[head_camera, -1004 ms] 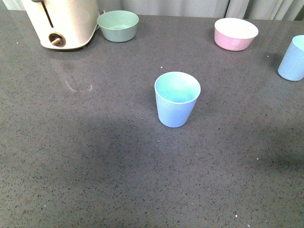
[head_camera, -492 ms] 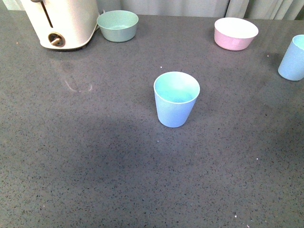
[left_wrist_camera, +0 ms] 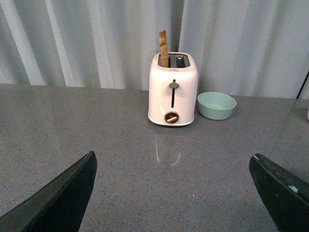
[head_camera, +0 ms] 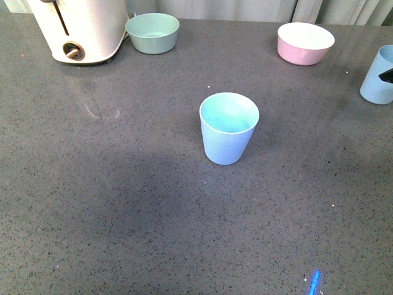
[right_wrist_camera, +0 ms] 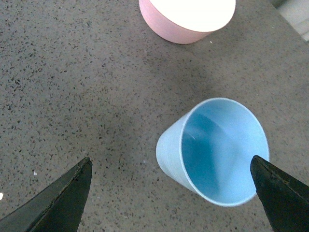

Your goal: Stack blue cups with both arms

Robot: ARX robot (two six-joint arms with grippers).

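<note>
Blue cups [head_camera: 226, 138], pink bowl [head_camera: 304, 49], speckled grey countertop [head_camera: 123, 184].

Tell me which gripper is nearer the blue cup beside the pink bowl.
Right. The right gripper hangs open above that blue cup, which shows between its fingers. The left gripper is open facing the toaster, with the cup nowhere in its wrist view.

Rt blue cup [head_camera: 373, 87] cut off at frame edge; toaster [head_camera: 86, 27] top cropped.

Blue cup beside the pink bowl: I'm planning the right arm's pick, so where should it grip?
Likely the upper wall below the rim, coming from above: the blue cup stands upright, and the open right claw hangs over it.
</note>
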